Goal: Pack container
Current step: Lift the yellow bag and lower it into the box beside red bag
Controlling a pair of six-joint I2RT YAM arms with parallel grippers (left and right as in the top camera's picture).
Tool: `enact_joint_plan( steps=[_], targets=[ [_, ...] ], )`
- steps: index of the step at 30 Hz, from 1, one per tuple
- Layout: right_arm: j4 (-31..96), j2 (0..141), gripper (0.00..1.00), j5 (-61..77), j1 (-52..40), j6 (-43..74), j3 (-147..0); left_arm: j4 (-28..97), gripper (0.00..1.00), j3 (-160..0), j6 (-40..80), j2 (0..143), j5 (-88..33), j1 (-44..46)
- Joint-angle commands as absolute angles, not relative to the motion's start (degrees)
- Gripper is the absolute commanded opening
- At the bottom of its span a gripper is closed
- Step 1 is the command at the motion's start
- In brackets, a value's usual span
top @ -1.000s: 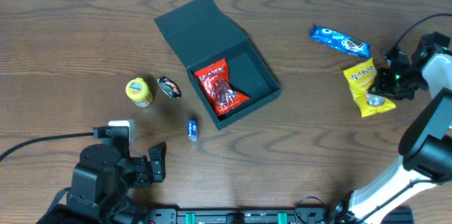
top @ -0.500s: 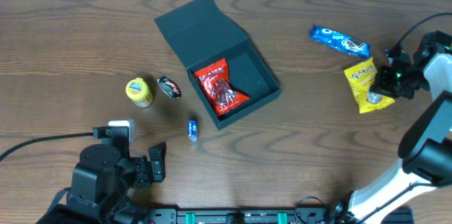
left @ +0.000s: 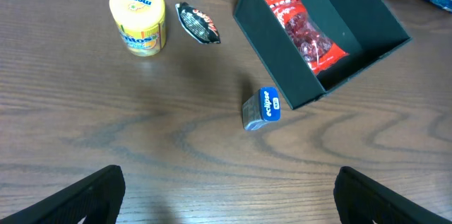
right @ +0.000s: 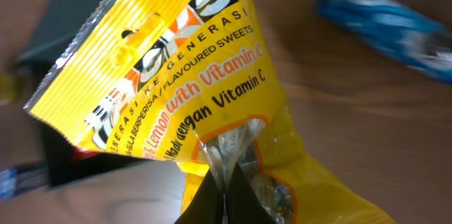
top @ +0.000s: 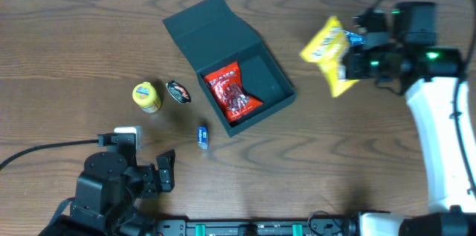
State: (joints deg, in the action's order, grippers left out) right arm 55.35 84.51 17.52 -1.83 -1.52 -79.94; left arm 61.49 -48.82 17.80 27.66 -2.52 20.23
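Note:
The dark teal container [top: 256,96] lies open mid-table, its flap lid [top: 208,26] folded back, with a red snack packet [top: 233,92] inside; it also shows in the left wrist view [left: 381,26]. My right gripper [top: 353,63] is shut on a yellow candy packet [top: 327,48] and holds it in the air to the right of the container. In the right wrist view the packet [right: 183,75] hangs from the closed fingertips [right: 224,197]. My left gripper [left: 226,199] is open and empty, high over the table near the front left.
A yellow Mentos tub [top: 146,96], a small black packet [top: 178,91] and a blue gum pack [top: 202,136] lie left of and in front of the container. A blue wrapped bar [right: 388,30] lies on the table beyond the yellow packet.
My right gripper has lifted the yellow packet from the far right of the table and carried it left and up toward the container. The left arm has not moved.

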Motion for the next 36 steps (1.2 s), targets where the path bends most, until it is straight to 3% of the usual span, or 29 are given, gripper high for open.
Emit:
enact_joint_plan(
  steps=[1, 10, 22, 34, 35, 36],
  targets=[
    [54.4, 84.7, 0.01, 18.1, -8.0, 4.3, -80.2, 61.5, 0.95, -48.4, 17.8, 27.7, -1.5, 19.9],
    [46.0, 90.1, 0.01, 18.0, -18.5, 15.9, -80.2, 61.7, 0.95, -48.4, 17.8, 27.7, -1.6, 19.9],
    [40.1, 102.3, 0.01, 18.0, -22.5, 23.8, -80.2, 61.9, 0.95, -48.4, 17.8, 27.7, -2.6, 19.9],
    [38.2, 110.0, 0.01, 14.8, -22.8, 23.7, -80.2, 61.9, 0.95, -48.4, 17.8, 27.7, -2.6, 19.9],
    [37.9, 110.0, 0.18, 14.8, -22.8, 23.7, -80.2, 61.9, 0.95, -48.4, 17.8, 27.7, -2.5, 19.9],
    [37.8, 110.0, 0.47, 14.8, -22.9, 23.7, -80.2, 61.9, 0.95, -48.4, 17.8, 27.7, -2.5, 19.9]
  ],
)
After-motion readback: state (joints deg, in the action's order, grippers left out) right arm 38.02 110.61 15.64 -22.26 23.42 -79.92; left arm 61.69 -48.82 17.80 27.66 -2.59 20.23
